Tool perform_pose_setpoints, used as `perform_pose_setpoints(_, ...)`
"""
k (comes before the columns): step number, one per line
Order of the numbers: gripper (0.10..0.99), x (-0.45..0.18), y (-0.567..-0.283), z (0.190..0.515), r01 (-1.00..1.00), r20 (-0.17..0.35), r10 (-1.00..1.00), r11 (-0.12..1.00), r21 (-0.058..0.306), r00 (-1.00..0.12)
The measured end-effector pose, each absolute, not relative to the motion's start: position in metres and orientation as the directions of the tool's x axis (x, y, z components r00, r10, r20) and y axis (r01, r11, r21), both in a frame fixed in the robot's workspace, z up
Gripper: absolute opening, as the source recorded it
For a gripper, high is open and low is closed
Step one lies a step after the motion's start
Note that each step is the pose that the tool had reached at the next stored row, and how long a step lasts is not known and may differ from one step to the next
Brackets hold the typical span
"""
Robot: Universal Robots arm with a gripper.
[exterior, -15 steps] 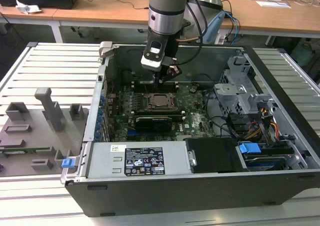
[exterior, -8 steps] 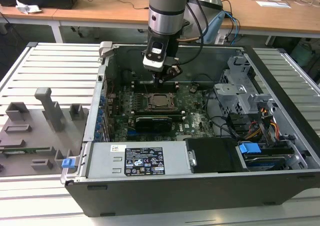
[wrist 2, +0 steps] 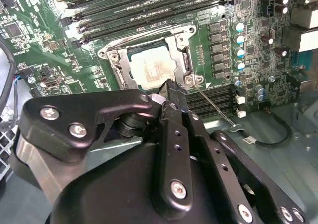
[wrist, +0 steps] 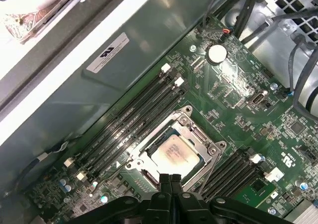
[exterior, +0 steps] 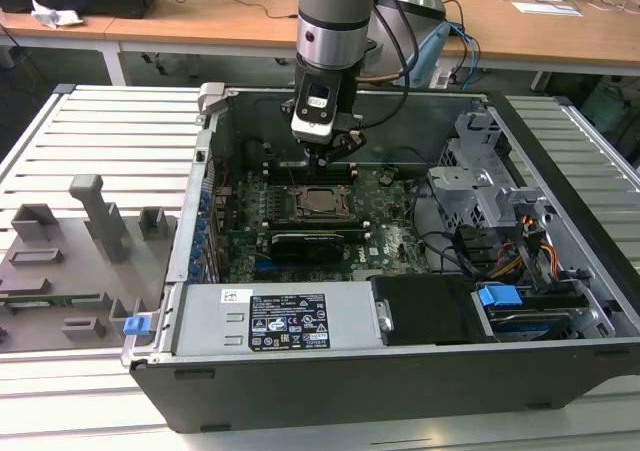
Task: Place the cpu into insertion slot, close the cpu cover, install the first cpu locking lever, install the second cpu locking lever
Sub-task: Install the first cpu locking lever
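The cpu (wrist: 175,153) lies flat in the insertion slot (wrist: 155,143), its silvery top showing in both wrist views (wrist 2: 151,67) and in the exterior view (exterior: 320,201). The cpu cover (wrist: 196,133) is folded down around it, its metal frame (wrist 2: 179,39) ringing the chip. A thin locking lever (wrist 2: 214,108) juts out from a corner of the socket, standing free of the frame. My gripper (wrist: 170,179) is shut with nothing in it, its tips (wrist 2: 171,88) hovering just above the socket's edge near that lever. In the exterior view the gripper (exterior: 330,153) hangs over the motherboard, inside the open computer case.
Long black memory slots (wrist: 131,122) flank the socket on both sides. A black card (exterior: 315,243) stands in front of the socket in the exterior view. Drive cage and cables (exterior: 495,206) fill the case at the exterior view's right; a grey fixture tray (exterior: 75,261) lies at its left.
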State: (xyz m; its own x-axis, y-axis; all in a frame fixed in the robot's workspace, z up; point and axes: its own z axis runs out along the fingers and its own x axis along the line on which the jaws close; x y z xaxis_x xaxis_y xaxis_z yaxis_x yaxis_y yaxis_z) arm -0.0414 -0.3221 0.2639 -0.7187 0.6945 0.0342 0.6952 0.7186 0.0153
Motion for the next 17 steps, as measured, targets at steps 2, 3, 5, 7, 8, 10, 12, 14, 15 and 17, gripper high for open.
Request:
perform_pose_setpoints(2, 0.106, -0.0414, -0.3221, 0.2639, 0.687, 0.034, 0.687, 0.726, 0.015, -0.726)
perform_pose_setpoints(3, 0.106, -0.0414, -0.3221, 0.2639, 0.681, 0.034, 0.681, 0.732, 0.015, -0.732)
perform_pose_setpoints(5, 0.106, -0.0414, -0.3221, 0.2639, 0.668, 0.034, 0.667, 0.744, 0.015, -0.744)
perform_pose_setpoints(7, 0.106, -0.0414, -0.3221, 0.2639, 0.656, 0.034, 0.655, 0.755, 0.015, -0.755)
perform_pose_setpoints(8, 0.106, -0.0414, -0.3221, 0.2639, 0.652, 0.034, 0.652, 0.758, 0.015, -0.758)
perform_pose_setpoints(10, 0.106, -0.0414, -0.3221, 0.2639, 0.641, 0.034, 0.641, 0.767, 0.015, -0.767)
perform_pose_setpoints(12, 0.106, -0.0414, -0.3221, 0.2639, 0.63, 0.034, 0.629, 0.777, 0.015, -0.777)
perform_pose_setpoints(14, 0.106, -0.0414, -0.3221, 0.2639, 0.607, 0.034, 0.606, 0.795, 0.015, -0.795)
perform_pose_setpoints(15, 0.106, -0.0414, -0.3221, 0.2639, 0.599, 0.034, 0.598, 0.801, 0.015, -0.801)
perform_pose_setpoints(17, 0.106, -0.0414, -0.3221, 0.2639, 0.579, 0.034, 0.578, 0.815, 0.015, -0.815)
